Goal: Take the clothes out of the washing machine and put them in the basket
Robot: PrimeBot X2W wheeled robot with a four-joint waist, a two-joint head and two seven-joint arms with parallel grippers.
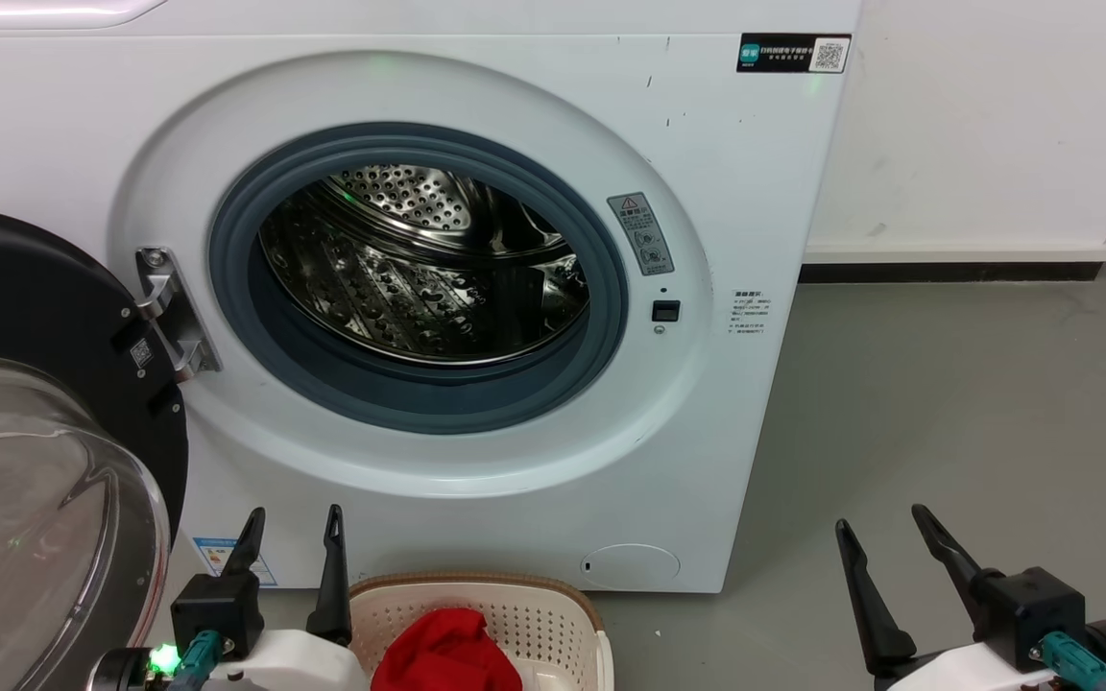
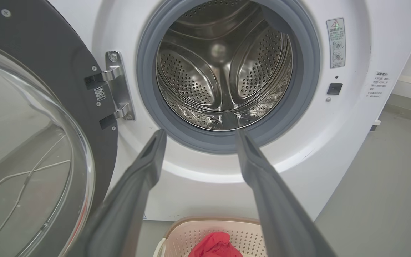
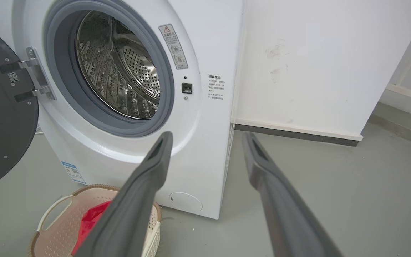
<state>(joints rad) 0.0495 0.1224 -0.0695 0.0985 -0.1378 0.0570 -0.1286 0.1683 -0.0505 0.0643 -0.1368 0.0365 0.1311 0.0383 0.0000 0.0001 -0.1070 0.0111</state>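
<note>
Two arms held low and near: left end effector point(image 1: 294, 513) and right end effector point(image 1: 879, 518), fingers up, spread wide, gripping nothing. One red bundle of clothes point(image 1: 443, 653) inside one basket point(image 1: 553, 614), floor-standing before one washing machine point(image 1: 764, 384), door point(image 1: 35, 307) open leftward

The washing machine's point(image 1: 764, 240) door point(image 1: 35, 297) hangs swung open at the left, barring that side. The drum point(image 1: 419, 278) mouth gapes unobstructed. The basket point(image 1: 563, 624) stands close below it, with open floor point(image 1: 947, 413) on the right.

Washing machine point(image 3: 198, 46) door point(image 3: 5, 117) open at left; clothes point(image 3: 91, 219) in basket point(image 3: 57, 228) near front; right gripper point(image 3: 207, 137) spread wide
</note>
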